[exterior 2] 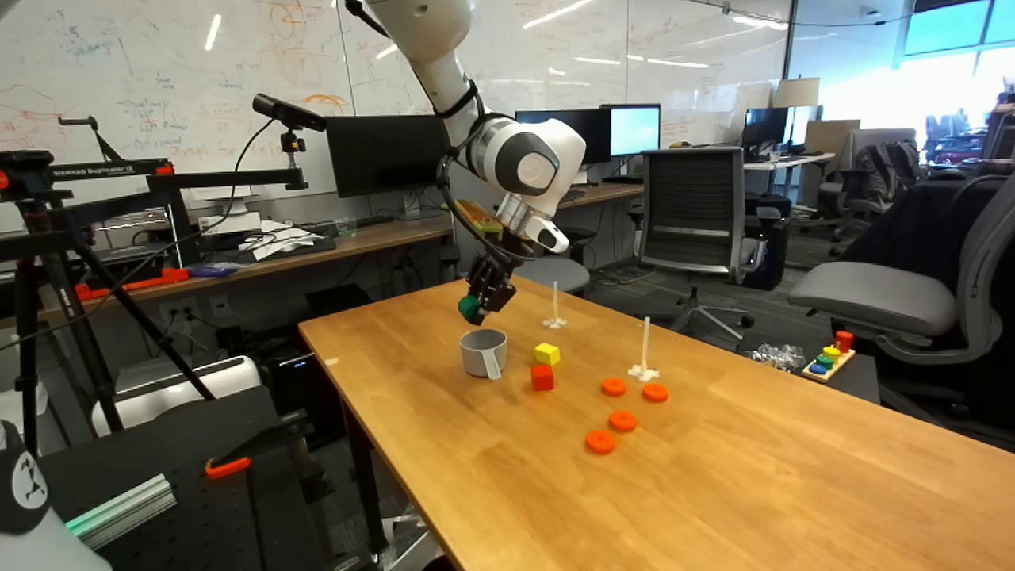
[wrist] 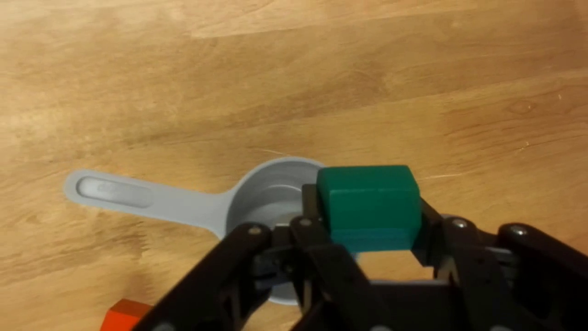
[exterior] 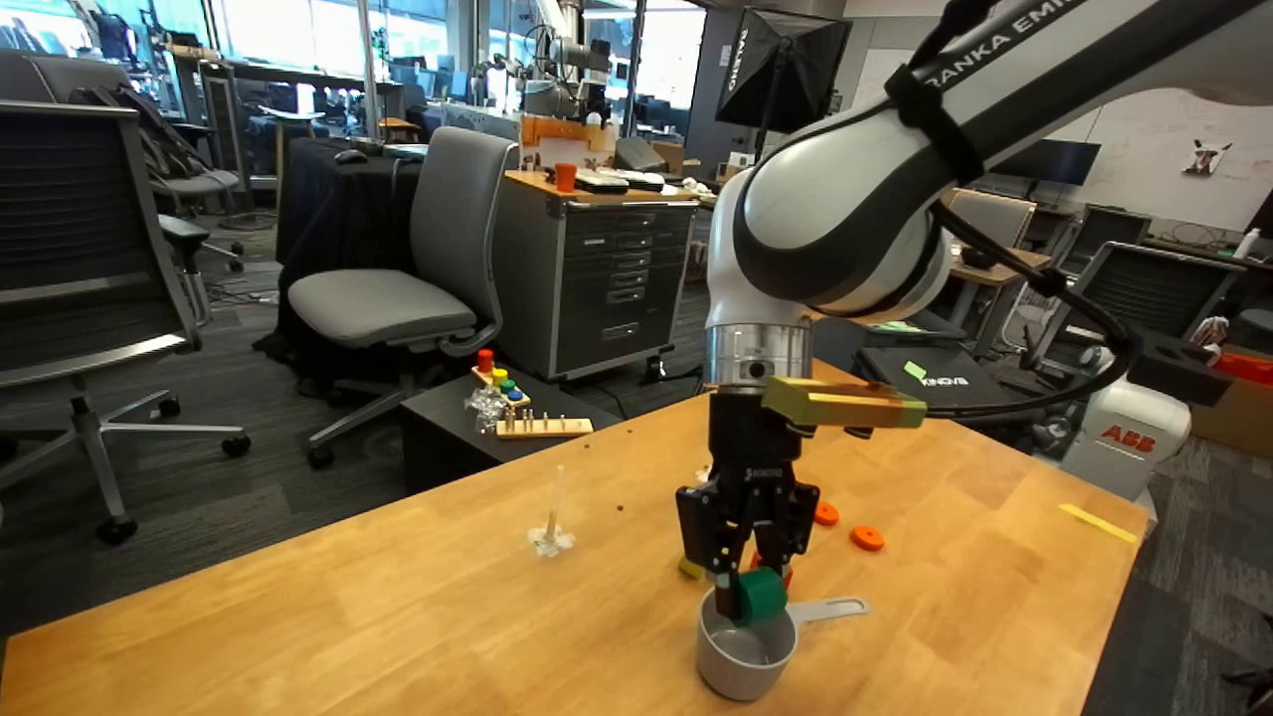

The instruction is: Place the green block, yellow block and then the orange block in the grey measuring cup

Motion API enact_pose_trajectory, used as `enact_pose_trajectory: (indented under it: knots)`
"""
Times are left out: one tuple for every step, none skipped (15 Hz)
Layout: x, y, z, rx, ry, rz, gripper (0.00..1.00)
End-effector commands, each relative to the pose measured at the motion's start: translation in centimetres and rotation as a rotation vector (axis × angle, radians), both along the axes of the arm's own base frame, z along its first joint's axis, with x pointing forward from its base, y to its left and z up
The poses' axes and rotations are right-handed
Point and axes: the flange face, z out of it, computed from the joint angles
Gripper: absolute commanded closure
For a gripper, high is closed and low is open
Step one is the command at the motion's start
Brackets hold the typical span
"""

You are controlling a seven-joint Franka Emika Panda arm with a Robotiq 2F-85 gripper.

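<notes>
My gripper (wrist: 370,216) is shut on the green block (wrist: 370,209), one finger pressed to either side of it. Both hang above the tabletop near the grey measuring cup (exterior 2: 476,361), the block over the cup's side opposite the handle in the wrist view. Part of the cup's rim is covered there by block and fingers; the inside that shows holds nothing. The yellow block (exterior 2: 547,354) rests on the table beside the cup. Close to it lies the orange block (exterior 2: 542,377), a red-orange cube, whose corner enters the wrist view at bottom left.
Several flat orange discs (exterior 2: 623,420) lie on the table past the cubes. Two thin upright pegs, a nearer peg (exterior 2: 645,349) and a farther peg (exterior 2: 555,305), are fixed to the tabletop. The cup's handle (wrist: 138,195) sticks out sideways.
</notes>
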Motion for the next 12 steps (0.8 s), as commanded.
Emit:
enact_pose_trajectory:
  knots:
    - [-1.8, -1.2, 1.2, -0.044, -0.047, 0.003, 0.25]
    - [-1.9, -1.6, 1.0, -0.058, -0.051, -0.001, 0.16]
    - [-1.8, -2.1, 0.6, -0.079, -0.06, 0.002, 0.09]
    - [-1.8, -2.7, 0.3, -0.095, -0.063, 0.004, 0.02]
    - [-1.6, -3.5, 0.0, -0.114, -0.072, -0.002, 0.0]
    - [-1.4, -4.3, -0.3, -0.129, -0.075, -0.01, 0.0]
    - [-1.0, -5.2, -0.6, -0.15, -0.084, -0.022, 0.0]
    - [-0.7, -6.0, -0.8, -0.167, -0.089, -0.019, 0.0]
    - [-0.3, -6.8, -1.0, -0.204, -0.104, -0.008, 0.0]
    - [0.1, -7.5, -1.1, -0.23, -0.103, 0.006, 0.0]
    - [0.4, -8.1, -1.2, -0.255, -0.105, 0.02, 0.0]
    - [0.7, -8.6, -1.1, -0.277, -0.109, 0.036, 0.0]
